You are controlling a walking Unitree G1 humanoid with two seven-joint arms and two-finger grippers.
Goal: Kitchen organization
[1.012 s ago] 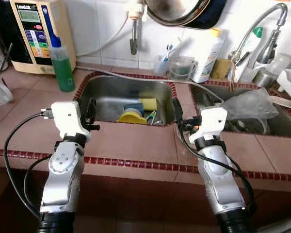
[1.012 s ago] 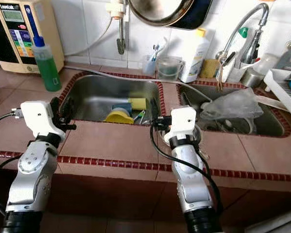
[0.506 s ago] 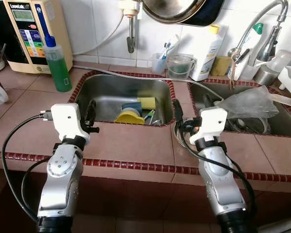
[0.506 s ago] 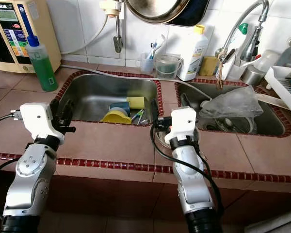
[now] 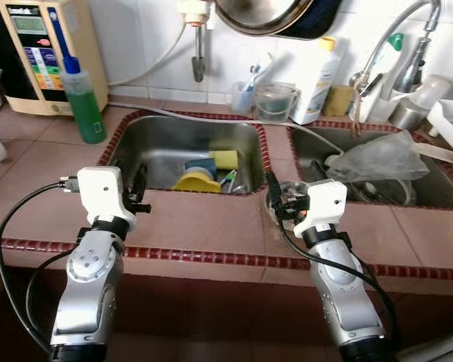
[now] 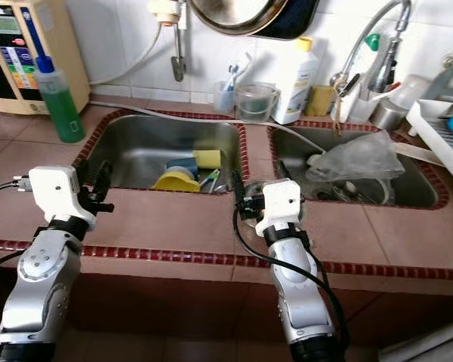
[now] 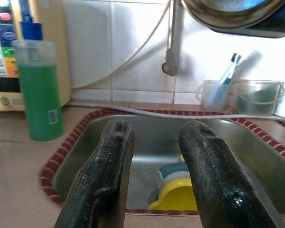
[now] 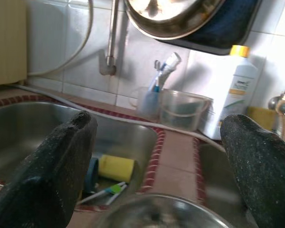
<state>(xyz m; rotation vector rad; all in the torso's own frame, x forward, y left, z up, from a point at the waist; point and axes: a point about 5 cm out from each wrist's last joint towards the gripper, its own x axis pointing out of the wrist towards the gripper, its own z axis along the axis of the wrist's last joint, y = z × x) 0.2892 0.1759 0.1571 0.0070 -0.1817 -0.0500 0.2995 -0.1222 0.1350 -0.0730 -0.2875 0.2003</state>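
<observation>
The left sink (image 5: pixel 158 143) holds a yellow bowl (image 5: pixel 197 181), a yellow sponge (image 5: pixel 227 159), a blue item and a toothbrush. At that sink's front left rim my left gripper (image 5: pixel 140 187) stands open, with nothing between its fingers (image 7: pixel 109 156). Over the counter strip between the two sinks my right gripper (image 5: pixel 278 197) is open wide. Just below and ahead of it sits a small round metal bowl (image 5: pixel 292 192), whose shiny rim (image 8: pixel 161 211) lies between the fingers' bases. The right sink (image 5: pixel 438 197) holds a crumpled clear plastic bag (image 5: pixel 377 156) over dishes.
A green soap bottle (image 5: pixel 85 102) and a water purifier (image 5: pixel 38 53) stand at the back left. A toothbrush cup (image 5: pixel 244 96), a clear tub (image 5: pixel 275 102) and a white bottle (image 5: pixel 321 83) line the back wall. A pan (image 5: pixel 272 15) hangs above; the faucet (image 5: pixel 392 45) is at right.
The whole picture has shifted, so the camera has moved. Both grippers sit slightly lower and nearer the counter's front edge. The metal bowl now shows more clearly by the right gripper.
</observation>
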